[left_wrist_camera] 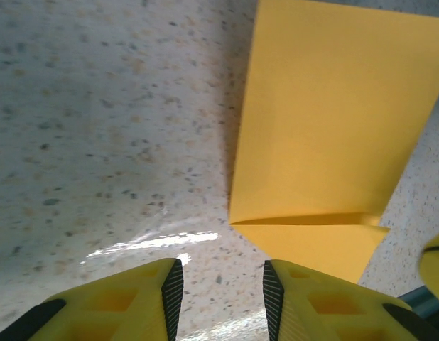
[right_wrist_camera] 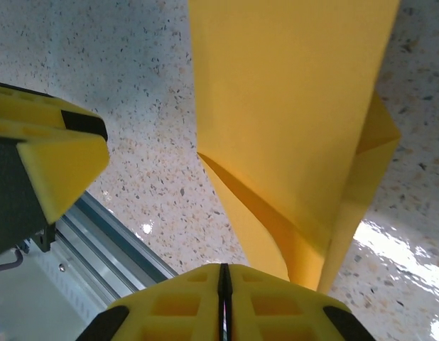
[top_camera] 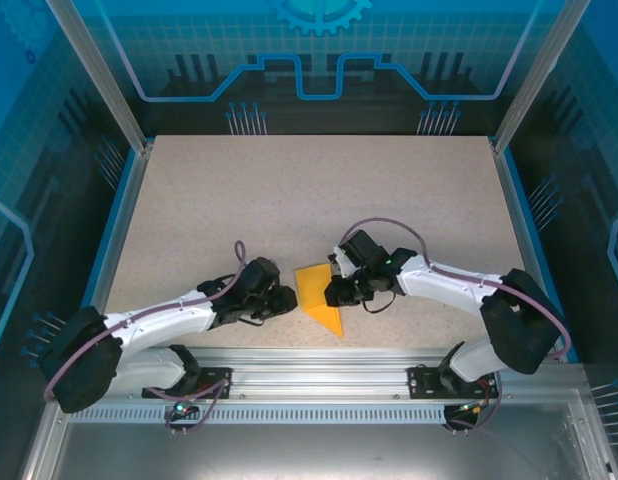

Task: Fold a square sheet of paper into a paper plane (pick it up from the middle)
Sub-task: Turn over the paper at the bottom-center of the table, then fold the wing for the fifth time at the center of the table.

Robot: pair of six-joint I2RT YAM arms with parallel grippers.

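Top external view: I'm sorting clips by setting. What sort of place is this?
Likely a lab robot cell: speckled table walled by blue panels, aluminium rail along its near edge.

Robotics lab: speckled table, blue-panelled enclosure.

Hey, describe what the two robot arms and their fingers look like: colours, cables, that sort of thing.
The left arm and the right arm have white tubular links, black joint housings and bulky black covers near the bases. A thin purplish-grey cable loops along each arm. The fingers are yellow blocks with hollow cut-outs, and black ribbed pads line their inner faces.
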